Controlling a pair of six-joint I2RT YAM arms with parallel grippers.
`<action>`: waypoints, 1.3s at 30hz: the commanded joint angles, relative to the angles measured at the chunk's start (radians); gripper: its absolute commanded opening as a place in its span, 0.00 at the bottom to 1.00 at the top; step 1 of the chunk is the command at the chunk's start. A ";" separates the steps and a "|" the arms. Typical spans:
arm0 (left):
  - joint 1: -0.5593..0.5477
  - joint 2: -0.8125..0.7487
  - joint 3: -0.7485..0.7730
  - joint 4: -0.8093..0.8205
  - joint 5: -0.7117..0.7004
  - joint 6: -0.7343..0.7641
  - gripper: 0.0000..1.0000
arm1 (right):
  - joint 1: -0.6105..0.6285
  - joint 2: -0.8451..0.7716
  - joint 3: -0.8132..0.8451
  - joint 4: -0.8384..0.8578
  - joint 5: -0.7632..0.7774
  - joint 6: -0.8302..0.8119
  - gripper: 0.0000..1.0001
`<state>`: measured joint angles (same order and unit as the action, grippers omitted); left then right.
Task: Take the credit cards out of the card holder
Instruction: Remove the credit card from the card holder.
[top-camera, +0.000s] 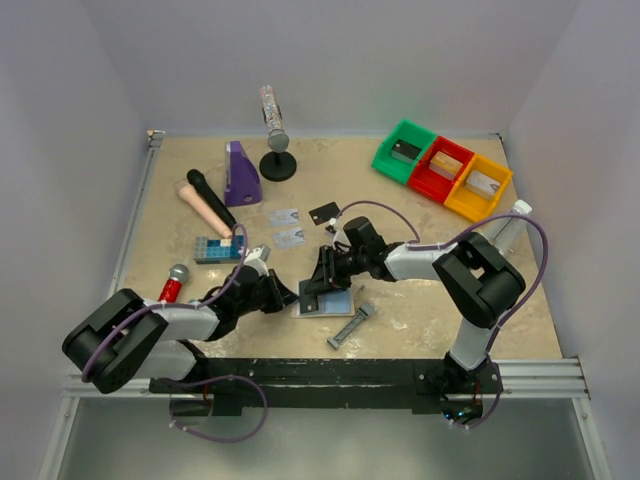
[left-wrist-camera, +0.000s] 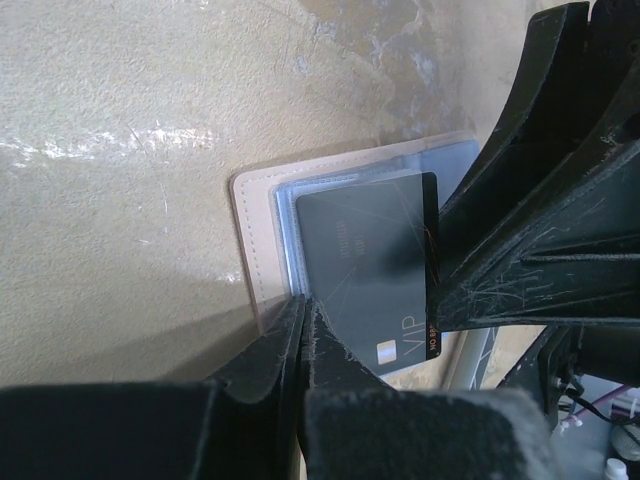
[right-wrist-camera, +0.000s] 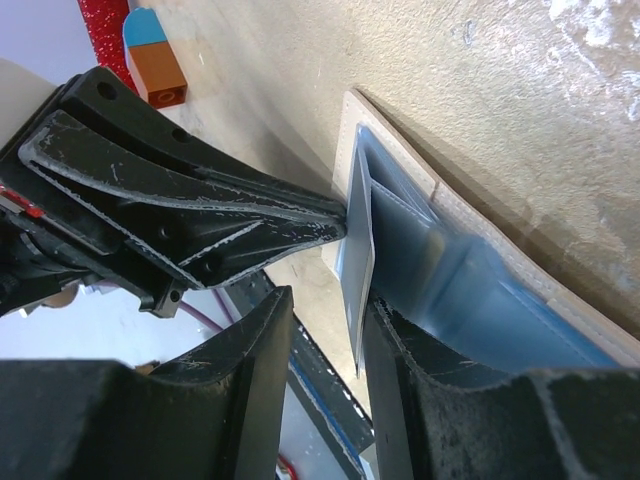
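Beige bench (top-camera: 330, 165), near centre: tan-edged bifold card holder (left-wrist-camera: 250, 240) lies open, left tool (left-wrist-camera: 303, 310) pressed together on its edge; right tool (right-wrist-camera: 328, 330) spread astride the black credit card (left-wrist-camera: 370, 270) — a crooked close could bend it.

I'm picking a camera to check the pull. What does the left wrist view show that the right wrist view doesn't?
Left wrist only: the card face-on, dark, with VIP print. Right wrist only: the card edge-on between the fingers of the right gripper, a block, a red microphone. Both: the holder and the shut left gripper at its edge.
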<state>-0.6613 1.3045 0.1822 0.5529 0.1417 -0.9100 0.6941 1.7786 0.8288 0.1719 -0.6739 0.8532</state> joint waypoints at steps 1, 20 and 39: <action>-0.001 0.035 -0.026 0.068 0.041 -0.018 0.00 | 0.016 0.004 0.013 0.044 -0.036 0.014 0.39; -0.009 0.022 -0.038 0.108 0.049 -0.033 0.00 | 0.033 0.019 0.059 -0.052 -0.027 -0.020 0.38; -0.008 0.010 -0.039 -0.005 -0.033 -0.053 0.00 | 0.033 -0.062 0.062 -0.169 0.013 -0.080 0.35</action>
<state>-0.6640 1.3212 0.1539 0.6109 0.1608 -0.9653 0.7219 1.7638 0.8566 0.0208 -0.6678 0.8013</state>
